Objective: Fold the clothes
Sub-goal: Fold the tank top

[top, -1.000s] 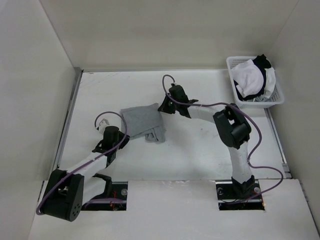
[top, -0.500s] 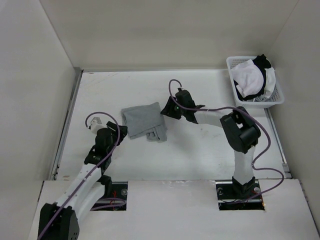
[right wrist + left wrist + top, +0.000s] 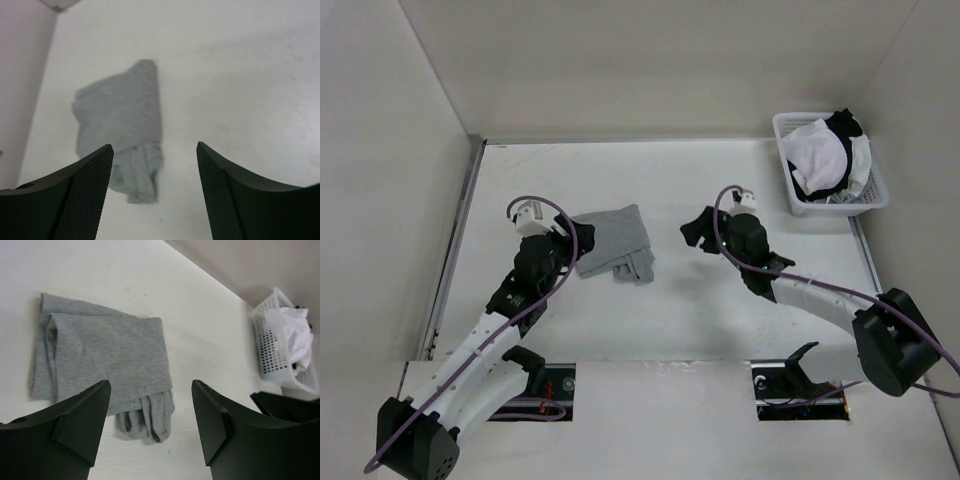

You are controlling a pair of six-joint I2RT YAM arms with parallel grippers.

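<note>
The folded grey T-shirt (image 3: 610,238) is found at ten o'clock from the centre of the table (image 3: 700,315). Fingers of the left gripper (image 3: 151,387) and right gripper (image 3: 155,150) are spread, nothing held. The fold could be undone if its loose five o'clock corner is snagged

Grey knit T-shirt (image 3: 610,238) on white surface (image 3: 670,180) between left fingers (image 3: 80,415) and right fingers (image 3: 82,185); white plastic basket (image 3: 840,207) far right.
</note>
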